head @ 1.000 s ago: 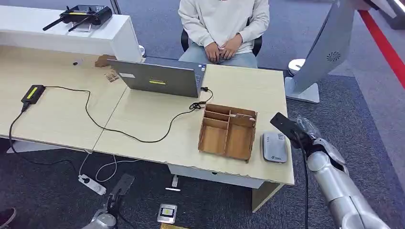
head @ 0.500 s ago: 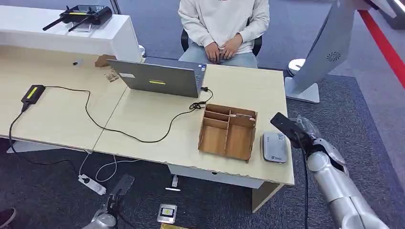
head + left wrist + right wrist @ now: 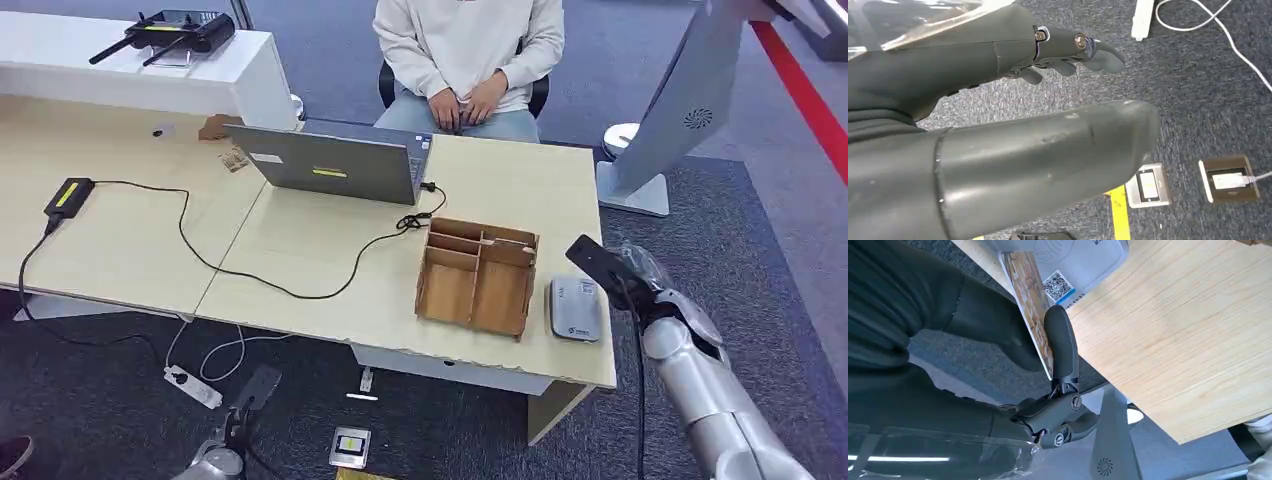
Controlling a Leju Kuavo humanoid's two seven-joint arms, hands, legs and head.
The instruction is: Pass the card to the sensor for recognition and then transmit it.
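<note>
Fingers (image 3: 1060, 347) of right hand (image 3: 1013, 365) pinch card (image 3: 1030, 295) beside sensor (image 3: 574, 309); wooden organizer (image 3: 478, 276) adjacent.

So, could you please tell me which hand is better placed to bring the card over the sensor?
The right hand. It already holds the card right beside the grey sensor at the table's right end. The left hand hangs low over the carpet with nothing in it.

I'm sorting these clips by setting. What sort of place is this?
Most likely an office reception or demo desk: a light wood desk on grey carpet, a laptop facing a seated person, and a grey card reader beside a wooden organizer.
</note>
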